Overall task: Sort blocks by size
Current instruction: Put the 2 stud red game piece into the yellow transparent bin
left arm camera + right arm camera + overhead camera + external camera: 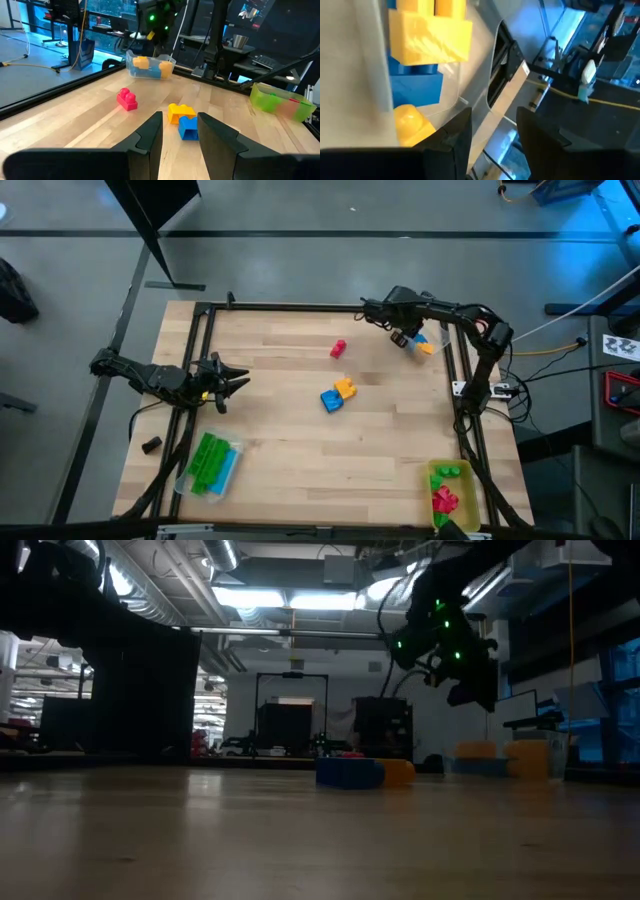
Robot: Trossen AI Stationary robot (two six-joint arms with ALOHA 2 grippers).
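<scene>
Risk of knocking the clear tray (424,343) at upper right with the empty, part-open right hand (402,338), while loose blocks (338,394) wait mid-counter and the left hand (232,383), gapped and empty, idles at left.

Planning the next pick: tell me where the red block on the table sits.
In the high view the red block lies alone on the table's far half, near the middle, straight up from the touching blue block and orange block.

Overhead looks straight down, low looks level; both share the table (300,440).
</scene>
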